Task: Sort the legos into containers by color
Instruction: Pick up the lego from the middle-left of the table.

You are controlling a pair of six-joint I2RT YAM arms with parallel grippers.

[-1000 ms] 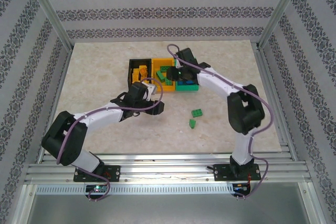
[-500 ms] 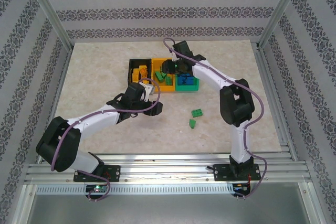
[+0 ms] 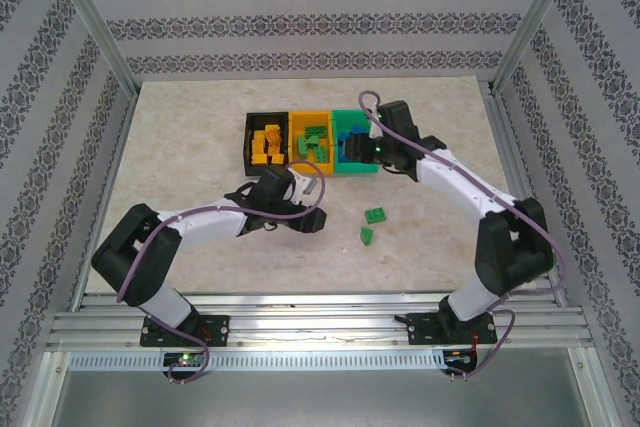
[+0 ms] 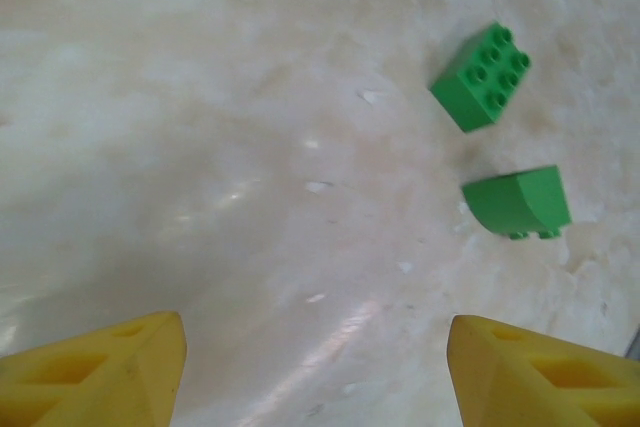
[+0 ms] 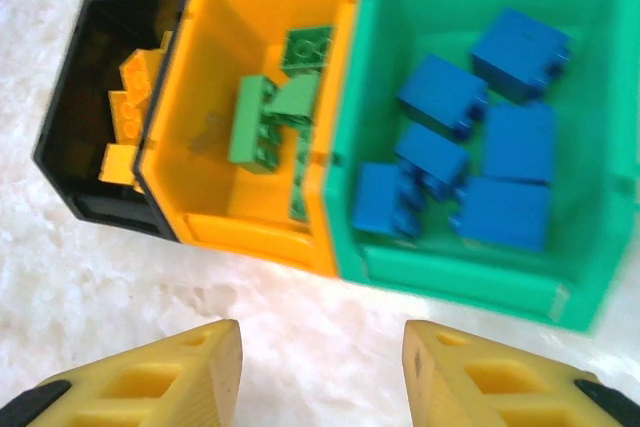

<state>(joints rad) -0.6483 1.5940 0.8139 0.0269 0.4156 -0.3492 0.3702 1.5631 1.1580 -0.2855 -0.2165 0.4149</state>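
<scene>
Left gripper (image 4: 315,372): fingers are held well apart, nothing gripped. Ahead and to its right on the table (image 4: 200,147), two loose green legos are seen: a studded brick (image 4: 481,77) and, nearer, a tipped brick (image 4: 517,203).

Right gripper (image 5: 320,377): fingers are parted, nothing held. Just ahead, joined containers are ranged:
- left: black bin (image 5: 110,209), yellow-orange legos (image 5: 130,97)
- centre: orange bin (image 5: 250,232), green bricks (image 5: 262,117)
- right: green bin (image 5: 450,282), blue legos (image 5: 440,92)

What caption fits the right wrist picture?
Blue legos in green bin, green legos in orange bin, yellow legos in black bin.
</scene>
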